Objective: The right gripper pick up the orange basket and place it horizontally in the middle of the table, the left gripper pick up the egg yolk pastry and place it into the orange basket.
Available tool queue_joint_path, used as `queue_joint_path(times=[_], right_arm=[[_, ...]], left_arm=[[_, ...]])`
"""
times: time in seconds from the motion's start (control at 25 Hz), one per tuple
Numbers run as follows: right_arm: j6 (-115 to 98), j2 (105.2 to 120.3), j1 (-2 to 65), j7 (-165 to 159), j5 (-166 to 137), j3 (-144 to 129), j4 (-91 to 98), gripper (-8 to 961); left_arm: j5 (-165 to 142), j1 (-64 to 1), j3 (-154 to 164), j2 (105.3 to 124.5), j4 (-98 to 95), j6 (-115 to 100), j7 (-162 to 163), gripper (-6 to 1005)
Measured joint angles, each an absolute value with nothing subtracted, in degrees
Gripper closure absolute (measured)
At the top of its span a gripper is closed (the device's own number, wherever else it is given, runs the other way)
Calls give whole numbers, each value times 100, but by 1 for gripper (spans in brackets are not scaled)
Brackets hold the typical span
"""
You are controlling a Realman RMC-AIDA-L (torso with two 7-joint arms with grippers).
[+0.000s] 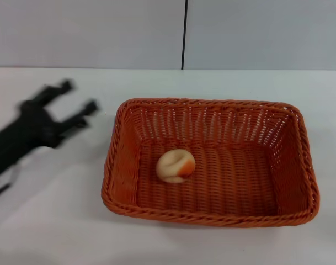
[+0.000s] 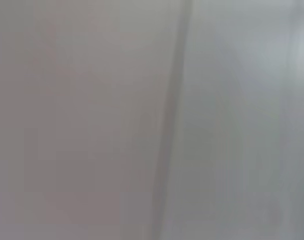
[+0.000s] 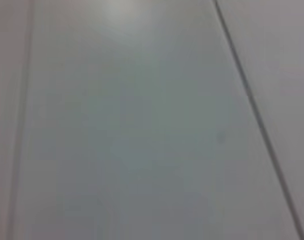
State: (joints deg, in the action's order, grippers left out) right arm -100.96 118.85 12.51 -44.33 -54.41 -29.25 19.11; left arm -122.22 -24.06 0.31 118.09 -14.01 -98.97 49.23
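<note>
Left hand (image 1: 78,96) is sitting over the worktop (image 1: 52,221) on the robot's left, well apart from the orange basket (image 1: 209,215). Its two fingers are spread apart with nothing between them, tips pointing toward the basket and partly toward the far side. It's motion-blurred in the head view.

Orange basket is lying flat on the worktop around the middle, slightly toward the robot's right. Its long axis is running left-right across the robot's view, with the short sides facing left and right and the open top facing up.

Egg yolk pastry (image 1: 176,166) is resting on the basket floor, in the left half, nearer the left wall than the right. It's clear of the walls. The orange-red patch is showing on the side toward the robot's right and front, so it seems to be lying tilted rather than patch-up.

Right hand isn't showing in any view. Both wrist views are showing only a plain grey-white panel surface with a dark seam line.
</note>
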Motion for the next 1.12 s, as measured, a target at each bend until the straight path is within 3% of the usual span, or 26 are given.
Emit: queue_joint_path(times=[0.12,0.16,0.36,0.6,1.12], right_arm=[[-9763,11885,1235,-4407,-5444,-2819,1846,504],[-9694,11885,1234,-4370,-5445,-2772,1809,503],[-9591,11887,1283,-3623,-5444,-2382,1300,499],[-9273,11893,1290,-3371,-5445,-2294,1010,287],[-9210,11897,1399,-3172,-5469,-2328,776,287]], left_arm=[[-12047,-2234,-177,11804,-1536,-9904,4871,192],[-11536,-1820,-603,11803,-1699,-9904,4612,169],[-10809,-1214,-1437,11807,-1619,-9797,4054,172],[-10687,-782,-2277,11814,-1419,-9701,3650,172],[-10677,-484,-2627,11807,-1257,-9669,3538,172]])
